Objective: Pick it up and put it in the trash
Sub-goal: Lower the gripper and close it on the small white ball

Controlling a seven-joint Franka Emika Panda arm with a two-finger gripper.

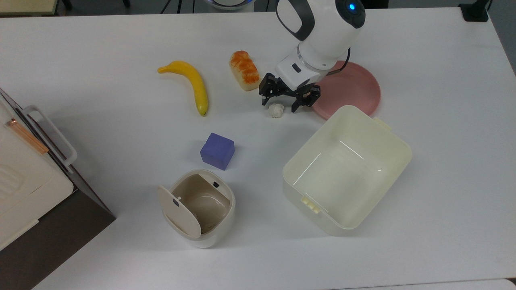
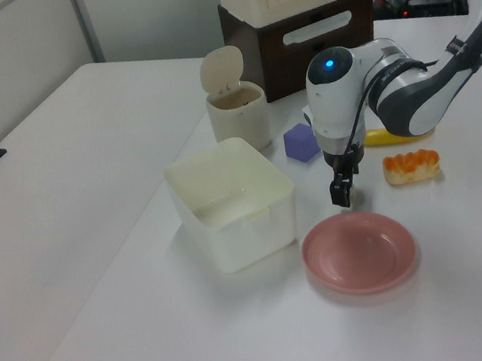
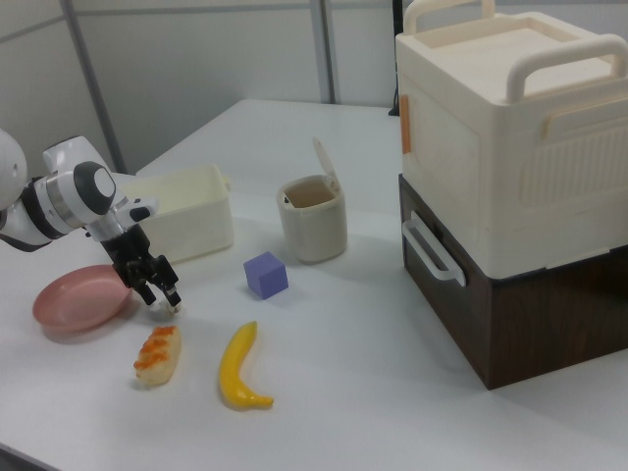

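The tool [image 1: 284, 104] sits low over the white tabletop [image 1: 100, 121] with its two black fingers [image 1: 266, 96] spread apart, holding nothing. The little white paper ball [image 1: 276, 110] lies on the tabletop between the fingers, a bit toward 6 o'clock in the top view. I cannot tell if a finger touches it.

In the top view, the pink plate [image 1: 354, 86] is just beside the tool at 3 o'clock. The bread loaf [image 1: 244, 69] with the orange top is near at 10 o'clock. The yellow banana [image 1: 189, 82] lies farther off at 9 o'clock.

The trash bin [image 1: 201, 207] stands well apart from the ball at 7 o'clock, with its round lid [image 1: 177, 211] tipped open. The purple cube [image 1: 217, 151] sits between the ball and the bin. The big cream tub [image 1: 399, 153] is at 5 o'clock from the ball.

In the left view, the tool [image 2: 342, 195] hangs close by the plate's far edge.
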